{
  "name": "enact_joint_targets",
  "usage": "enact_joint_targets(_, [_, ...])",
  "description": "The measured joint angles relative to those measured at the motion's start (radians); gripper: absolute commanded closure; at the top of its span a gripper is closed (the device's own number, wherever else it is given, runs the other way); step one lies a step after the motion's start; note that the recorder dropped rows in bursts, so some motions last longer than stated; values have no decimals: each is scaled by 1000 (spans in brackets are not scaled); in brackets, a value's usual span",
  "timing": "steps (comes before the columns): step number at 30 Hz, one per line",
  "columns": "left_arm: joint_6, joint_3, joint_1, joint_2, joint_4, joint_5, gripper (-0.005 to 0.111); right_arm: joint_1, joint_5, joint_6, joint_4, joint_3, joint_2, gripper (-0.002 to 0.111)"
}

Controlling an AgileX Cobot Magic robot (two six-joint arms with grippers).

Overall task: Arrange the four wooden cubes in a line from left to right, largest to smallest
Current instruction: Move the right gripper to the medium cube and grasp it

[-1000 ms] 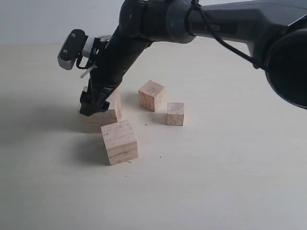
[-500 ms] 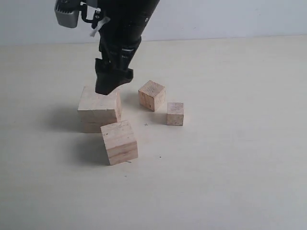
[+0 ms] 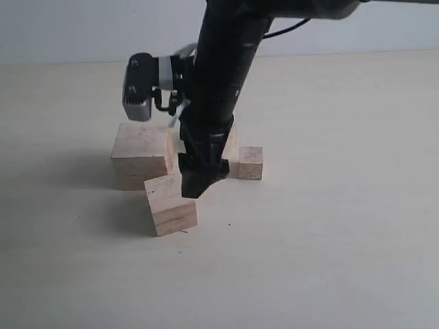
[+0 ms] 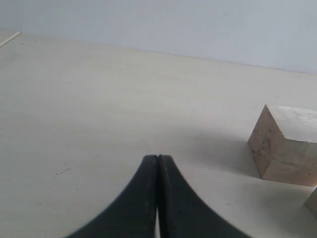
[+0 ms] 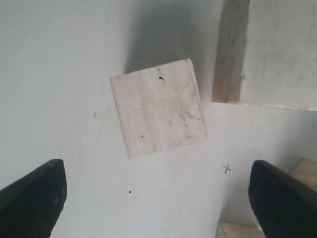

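- The four wooden cubes sit in a loose cluster, not in a row, on a pale matte table [image 3: 343,240]. They are left of its middle and toward its far edge, where a plain light wall [image 3: 68,27] rises.
- The largest cube [image 3: 140,156] is furthest left, with its front face roughly parallel to the far edge.
- The second cube [image 3: 171,205] lies just in front of it, toward the near edge, close but apart. It is twisted a little, so its sides run askew to the largest cube's.
- The third cube [image 3: 232,147] is mostly hidden behind the right arm.
- The smallest cube [image 3: 250,163] is furthest right, about square to the far edge.
- All the cubes that show rest flat on a face, and as cubes they have no long axis.
- The right gripper [image 3: 197,184] points down, with its tip at the second cube's upper right corner in the exterior view.
- In the right wrist view its fingers [image 5: 34,193] are spread wide and hold nothing. The second cube lies beyond the gap between them and touches neither.
- The left gripper [image 4: 157,161] has its jaws pressed together and empty, well above bare table. One cube stands well apart from it; which one, I cannot tell.
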Motion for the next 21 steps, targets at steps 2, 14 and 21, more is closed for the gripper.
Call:
enact_joint_targets(2, [0, 0, 0, 0, 0, 0, 107, 0, -71, -30, 0, 52, 0, 15])
enact_joint_targets(14, [0, 0, 0, 0, 0, 0, 107, 0, -218, -124, 120, 126, 15, 15])
enact_joint_targets(21, [0, 0, 0, 0, 0, 0, 107, 0, -222, -128, 134, 126, 47, 15])
